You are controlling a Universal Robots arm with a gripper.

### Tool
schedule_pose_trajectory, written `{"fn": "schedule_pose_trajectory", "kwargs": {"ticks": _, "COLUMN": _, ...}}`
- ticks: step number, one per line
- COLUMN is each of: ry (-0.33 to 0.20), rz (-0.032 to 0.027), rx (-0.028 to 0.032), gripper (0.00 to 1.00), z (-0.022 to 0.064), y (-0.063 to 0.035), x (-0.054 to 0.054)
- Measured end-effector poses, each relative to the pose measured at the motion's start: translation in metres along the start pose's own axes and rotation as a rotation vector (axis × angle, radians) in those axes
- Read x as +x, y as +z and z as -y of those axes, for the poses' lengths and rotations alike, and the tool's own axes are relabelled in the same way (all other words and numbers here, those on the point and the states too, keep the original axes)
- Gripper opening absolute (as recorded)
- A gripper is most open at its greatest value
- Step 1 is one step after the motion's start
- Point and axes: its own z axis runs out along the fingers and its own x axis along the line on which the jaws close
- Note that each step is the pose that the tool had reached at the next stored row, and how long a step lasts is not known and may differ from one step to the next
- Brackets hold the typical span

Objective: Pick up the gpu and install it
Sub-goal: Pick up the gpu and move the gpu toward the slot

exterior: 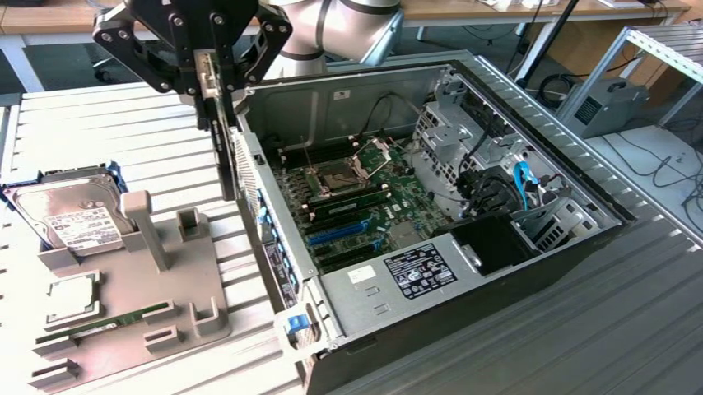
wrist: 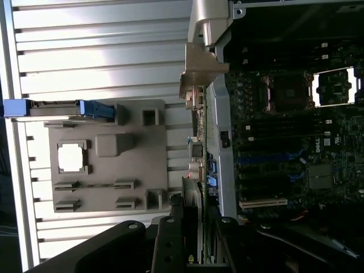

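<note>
The gpu hangs edge-on as a thin dark card, held upright from above by my gripper, which is shut on its upper part. It hovers just outside the near wall of the open computer case, above the slatted table. In the wrist view the gripper clamps the card between its black fingers, right beside the case wall. The motherboard lies inside with blue expansion slots; the wrist view shows the motherboard with a white slot.
A grey fixture tray sits on the exterior view's left, carrying a silver hard drive, a processor chip and a green RAM stick. Cables and a drive cage fill the case's far end.
</note>
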Motion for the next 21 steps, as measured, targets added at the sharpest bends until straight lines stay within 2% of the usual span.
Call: {"fn": "schedule_pose_trajectory", "kwargs": {"ticks": 21, "ry": 0.0, "rz": 0.0, "rx": 0.0, "gripper": 0.26, "z": -0.0016, "y": 0.0022, "x": -0.022}}
